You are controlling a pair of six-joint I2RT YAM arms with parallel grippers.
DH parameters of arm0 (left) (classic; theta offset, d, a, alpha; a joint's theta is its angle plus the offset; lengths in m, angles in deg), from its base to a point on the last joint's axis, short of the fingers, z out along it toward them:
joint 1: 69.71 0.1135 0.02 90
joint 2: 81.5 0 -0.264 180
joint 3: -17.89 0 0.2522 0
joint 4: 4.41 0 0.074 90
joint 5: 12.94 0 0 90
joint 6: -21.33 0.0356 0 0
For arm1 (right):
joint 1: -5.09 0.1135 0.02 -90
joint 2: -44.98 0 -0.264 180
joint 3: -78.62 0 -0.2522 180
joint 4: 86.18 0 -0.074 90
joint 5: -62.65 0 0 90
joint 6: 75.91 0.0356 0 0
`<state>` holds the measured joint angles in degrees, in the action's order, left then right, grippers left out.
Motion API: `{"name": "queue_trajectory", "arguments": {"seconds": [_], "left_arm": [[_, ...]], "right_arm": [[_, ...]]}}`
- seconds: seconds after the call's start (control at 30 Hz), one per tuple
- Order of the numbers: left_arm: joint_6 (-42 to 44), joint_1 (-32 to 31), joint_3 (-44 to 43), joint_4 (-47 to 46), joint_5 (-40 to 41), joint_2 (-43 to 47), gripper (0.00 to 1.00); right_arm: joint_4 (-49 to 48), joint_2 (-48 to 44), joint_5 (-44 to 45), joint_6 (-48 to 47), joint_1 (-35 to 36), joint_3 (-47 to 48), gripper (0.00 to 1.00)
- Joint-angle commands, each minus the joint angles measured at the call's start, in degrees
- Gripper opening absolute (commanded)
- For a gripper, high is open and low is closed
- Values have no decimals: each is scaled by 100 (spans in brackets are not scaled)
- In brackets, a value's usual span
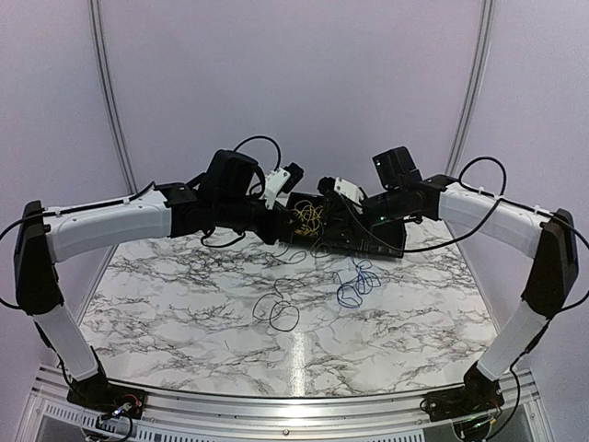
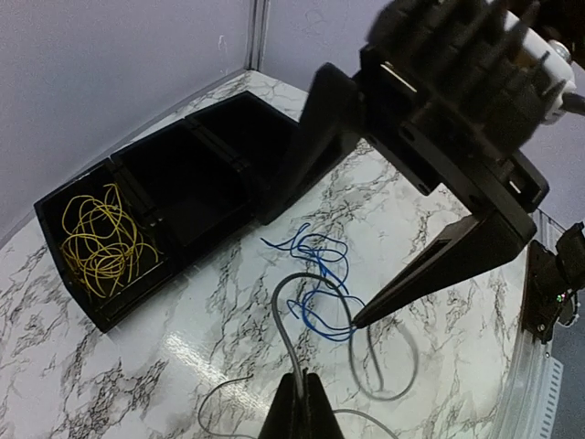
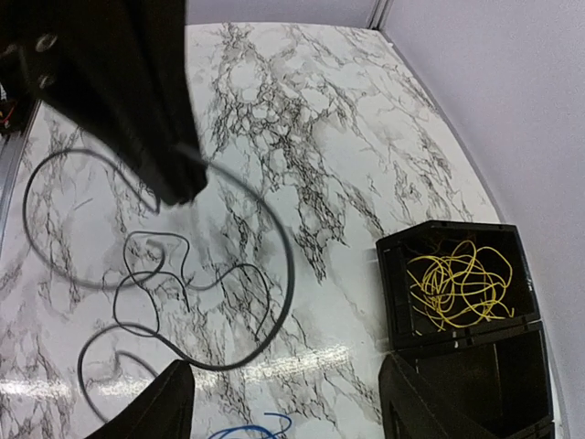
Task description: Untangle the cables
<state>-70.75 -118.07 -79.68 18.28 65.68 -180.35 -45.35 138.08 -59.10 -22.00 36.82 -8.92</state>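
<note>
Marble table (image 1: 184, 322), tray (image 2: 183, 197) holding yellow cable (image 2: 101, 242), tool (image 2: 297, 377) pinching black cable (image 2: 281, 315)

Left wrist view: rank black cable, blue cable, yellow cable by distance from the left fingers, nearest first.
1. black cable: pinched by the fingers of the left gripper, bottom centre.
2. blue cable: lying loose just beyond, centre.
3. yellow cable: farthest, in the end compartment of the black box, far left.

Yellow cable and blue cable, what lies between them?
Left wrist view: the wall of the tray, then bare table, then a loop of the black cable beside the blue cable.
</note>
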Motion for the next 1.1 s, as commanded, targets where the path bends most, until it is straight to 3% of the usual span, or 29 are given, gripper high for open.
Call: {"name": "queue_trajectory", "arguments": {"seconds": [0.0,0.13,0.23,0.3,0.43,0.47,0.63,0.67,0.8,0.9,1.07], "left_arm": [[-11,-145,148,-137,-220,76,0],[6,-232,124,-137,-242,148,0],[14,-274,143,-137,-251,173,0],[15,-283,171,-137,-222,194,0],[-20,-291,309,-137,61,191,2],[-46,-295,361,-160,261,170,7],[-363,-292,765,-798,798,-161,31],[-475,-282,845,-1109,824,-243,30],[-1047,-271,1053,-2107,633,-638,8],[-1341,-271,919,-2240,465,-1025,6],[-1614,-275,1419,-2604,363,-1228,2]], "right_arm": [[-118,188,-283,432,151,365,72],[-255,353,-316,690,167,450,72],[-255,450,-483,748,165,507,66],[-253,495,-617,823,167,543,52],[-156,463,-694,925,162,702,6],[-75,430,-734,952,155,797,0],[279,155,-1117,1136,123,1200,0],[360,122,-1194,1217,119,1268,0],[593,4,-1403,1492,119,1517,0],[714,-54,-1486,1703,93,1928,0],[752,12,-1572,2110,-42,2652,0]]}}
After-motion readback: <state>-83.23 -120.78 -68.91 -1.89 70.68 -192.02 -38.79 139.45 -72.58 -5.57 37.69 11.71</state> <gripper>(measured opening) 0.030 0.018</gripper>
